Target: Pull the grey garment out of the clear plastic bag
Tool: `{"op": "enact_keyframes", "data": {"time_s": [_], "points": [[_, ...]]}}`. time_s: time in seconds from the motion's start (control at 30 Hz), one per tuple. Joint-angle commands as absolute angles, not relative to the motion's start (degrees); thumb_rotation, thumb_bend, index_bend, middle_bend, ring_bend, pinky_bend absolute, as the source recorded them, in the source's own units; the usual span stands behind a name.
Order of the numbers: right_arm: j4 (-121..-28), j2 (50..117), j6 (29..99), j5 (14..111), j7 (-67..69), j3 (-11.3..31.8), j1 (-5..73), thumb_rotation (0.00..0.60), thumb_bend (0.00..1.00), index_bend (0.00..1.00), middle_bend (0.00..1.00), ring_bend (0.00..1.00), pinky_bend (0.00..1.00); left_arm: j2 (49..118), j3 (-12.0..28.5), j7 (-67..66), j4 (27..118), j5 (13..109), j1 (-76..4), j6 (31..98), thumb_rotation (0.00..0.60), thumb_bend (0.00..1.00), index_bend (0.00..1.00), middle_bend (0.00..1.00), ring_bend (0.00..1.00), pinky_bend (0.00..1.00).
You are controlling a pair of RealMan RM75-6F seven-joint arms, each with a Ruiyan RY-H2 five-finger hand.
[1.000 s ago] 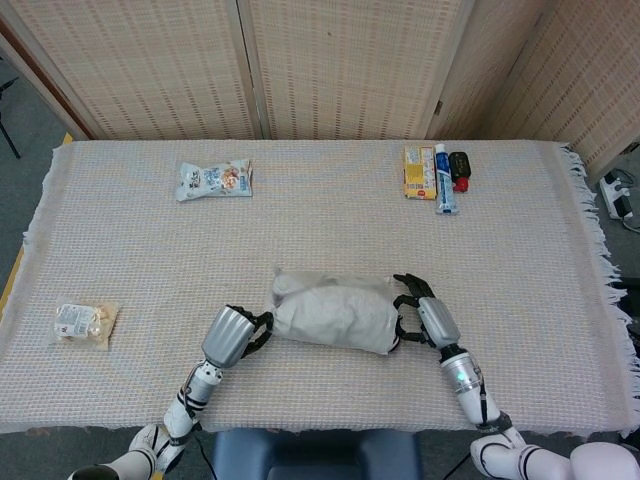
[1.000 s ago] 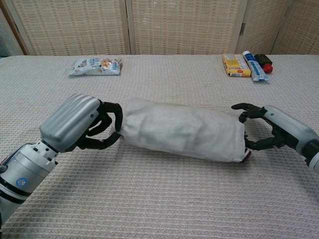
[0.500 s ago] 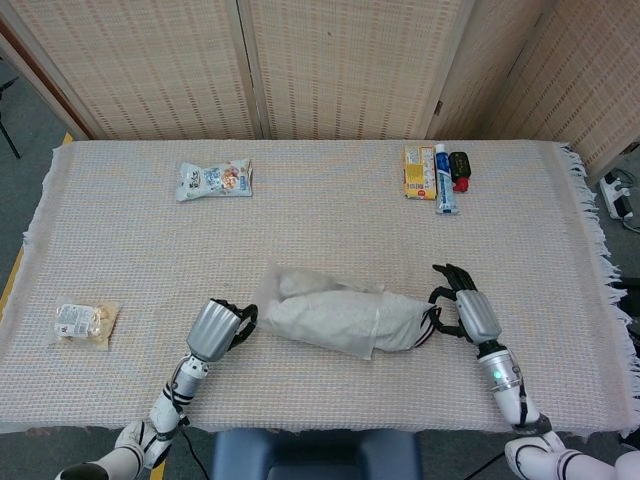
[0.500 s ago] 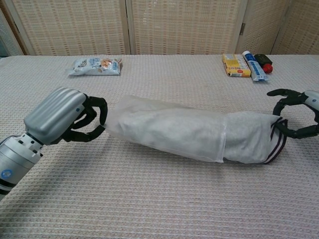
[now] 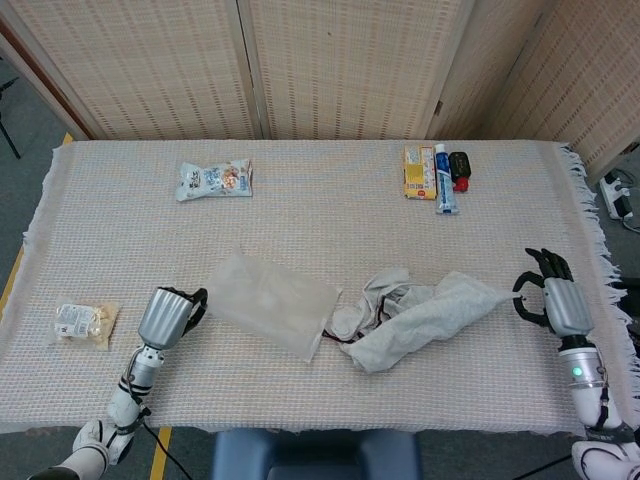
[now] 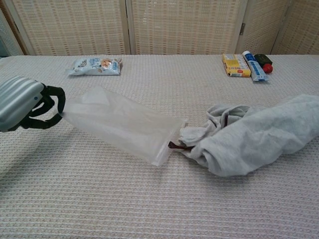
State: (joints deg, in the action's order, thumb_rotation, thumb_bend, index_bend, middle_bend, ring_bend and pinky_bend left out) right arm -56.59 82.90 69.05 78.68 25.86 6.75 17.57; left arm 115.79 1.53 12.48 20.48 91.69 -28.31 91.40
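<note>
The clear plastic bag (image 5: 268, 300) (image 6: 119, 124) lies flat and looks empty, left of the table's middle. My left hand (image 5: 168, 315) (image 6: 25, 102) grips its closed end at the left. The grey garment (image 5: 420, 315) (image 6: 254, 134) lies crumpled to the right of the bag, outside it. Its near end and a dark cord sit right at the bag's mouth. My right hand (image 5: 548, 300) holds the garment's far right end near the table's right side. It shows only in the head view. In the chest view the garment's right end rises off the cloth.
A snack packet (image 5: 213, 180) lies at the back left and a small packet (image 5: 85, 322) at the left edge. A yellow box (image 5: 419, 172), a toothpaste tube (image 5: 444, 180) and a black-and-red item (image 5: 459, 165) sit at the back right. The fringed table edge (image 5: 600, 260) is close to my right hand.
My hands have moved apart, left hand leftward with the bag, right hand rightward with the garment. The garment has slid out of the bag, which now lies flat.
</note>
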Motion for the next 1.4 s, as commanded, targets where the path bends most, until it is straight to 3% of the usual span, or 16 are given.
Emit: {"op": "enact_keyframes", "data": {"time_s": [0.03,0.13,0.2,0.33,0.4,0.47,0.53,0.63,0.7,0.83,0.97,1.2,1.4], "points": [[-55.30,82.40,68.88,78.11,25.98,7.08,16.93,0.600,0.51,0.69,0.09,0.00,0.00,114.99,1.25,12.14,21.03,91.50,-27.43,91.32,0.600,0.62,0.79,1.00,1.00,1.00],[-54.84,81.99,68.57,77.94,26.89,7.09,16.51,0.600,0.51,0.68,0.09,0.00,0.00,114.49,1.07,11.98,22.20,91.47,-26.85,91.44,0.600,0.62,0.80,1.00,1.00,1.00],[-55.52,81.19,68.40,79.05,28.50,6.41,16.43,0.600,0.46,0.59,0.07,0.00,0.00,114.22,0.46,12.31,23.34,91.92,-26.63,91.19,0.600,0.58,0.76,1.00,1.00,1.00],[-58.20,78.23,68.78,82.72,30.02,4.05,16.26,0.600,0.27,0.11,0.00,0.00,0.00,113.14,-0.54,10.74,28.14,92.72,-26.78,89.88,0.600,0.33,0.52,1.00,1.00,1.00],[-61.65,75.37,68.23,83.13,27.93,3.25,15.99,0.600,0.18,0.00,0.00,0.00,0.00,111.32,-0.53,10.26,33.41,92.20,-26.81,87.77,0.575,0.25,0.38,0.96,0.96,1.00],[-67.33,71.09,68.15,82.98,24.31,2.64,15.30,0.600,0.11,0.00,0.00,0.00,0.00,106.98,-0.23,8.86,43.28,91.08,-26.93,84.77,0.502,0.20,0.30,0.83,0.84,0.95],[-73.47,66.91,69.42,82.15,19.71,2.67,14.13,0.600,0.07,0.00,0.00,0.00,0.00,100.41,0.32,6.45,56.63,88.84,-27.12,80.45,0.402,0.18,0.24,0.59,0.60,0.73],[-81.42,62.90,73.95,80.78,12.04,3.45,11.80,0.600,0.06,0.00,0.00,0.00,0.00,89.93,1.59,1.06,75.30,84.44,-27.39,74.94,0.338,0.17,0.22,0.37,0.32,0.46],[-85.16,61.81,77.03,80.35,6.82,3.67,10.35,0.600,0.06,0.00,0.00,0.00,0.00,84.60,2.13,-3.55,82.96,82.10,-27.45,72.89,0.327,0.17,0.22,0.30,0.23,0.37],[-91.48,61.72,81.73,80.58,-4.18,2.76,7.74,0.600,0.06,0.00,0.00,0.00,0.00,75.93,2.32,-12.70,93.14,79.06,-26.25,72.68,0.325,0.17,0.23,0.27,0.17,0.27],[-94.89,62.12,83.99,81.98,-9.18,1.70,6.28,0.600,0.06,0.00,0.00,0.00,0.00,71.79,-0.31,-12.84,95.44,81.08,-21.91,77.42,0.324,0.17,0.23,0.25,0.14,0.21],[-96.39,61.88,86.46,83.71,-9.44,1.54,4.73,0.600,0.06,0.00,0.00,0.00,0.00,73.95,-2.94,-7.63,85.55,85.77,-12.22,90.81,0.324,0.17,0.23,0.24,0.12,0.17],[-96.53,60.98,84.63,82.34,-7.97,2.03,4.92,0.600,0.06,0.00,0.00,0.00,0.00,74.20,-2.77,-4.43,82.67,88.64,-11.13,92.46,0.324,0.18,0.25,0.24,0.11,0.16]]}}
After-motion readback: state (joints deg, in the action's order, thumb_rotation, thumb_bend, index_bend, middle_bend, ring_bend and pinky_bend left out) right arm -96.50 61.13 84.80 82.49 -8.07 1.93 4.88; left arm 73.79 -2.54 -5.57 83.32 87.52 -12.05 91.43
